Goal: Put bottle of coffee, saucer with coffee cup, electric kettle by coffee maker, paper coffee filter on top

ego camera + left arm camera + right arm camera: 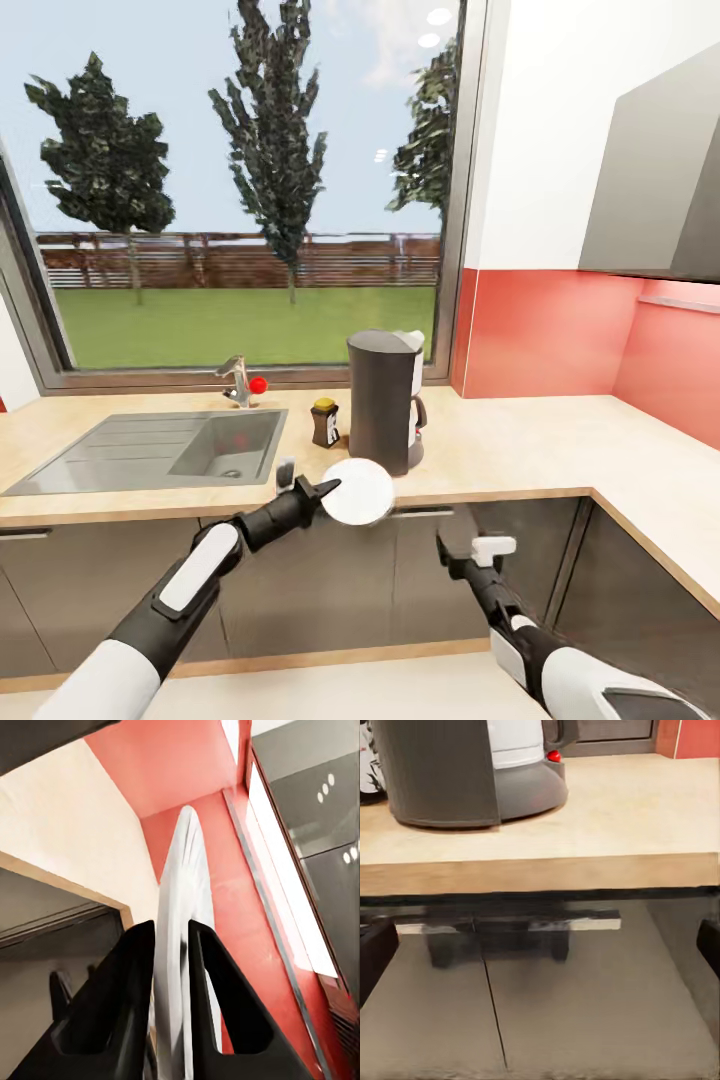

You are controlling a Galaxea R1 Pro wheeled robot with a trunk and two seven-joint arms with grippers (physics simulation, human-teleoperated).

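Gripping the saucer (pixel 358 491) by its rim, the left hand (pixel 322 492) holds it in the air in front of the table (pixel 520 445) edge, just below and before the coffee maker (pixel 384 412). In the head view the saucer's round face is turned toward the camera, so it stands on edge rather than lying flat. In the left wrist view the saucer (pixel 182 945) shows edge-on as a thin white sliver running straight out between the two dark fingers (pixel 112 1012), which are clamped on it from either side.

On the table the coffee maker stands upright with its curved dark shell toward the sink (pixel 170 447) and its white basket and carafe handle facing right. The bottle (pixel 324 421) stands upright just beside it, on its sink side, apart from the faucet (pixel 236 380).

The right hand (pixel 470 545) hovers lower, in front of the grey cabinet fronts (pixel 500 560), well apart from the saucer. In the right wrist view its dark fingertips (pixel 375 952) sit wide apart at the picture's edges with nothing between them, facing the table edge and the base of the coffee maker (pixel 472 772).
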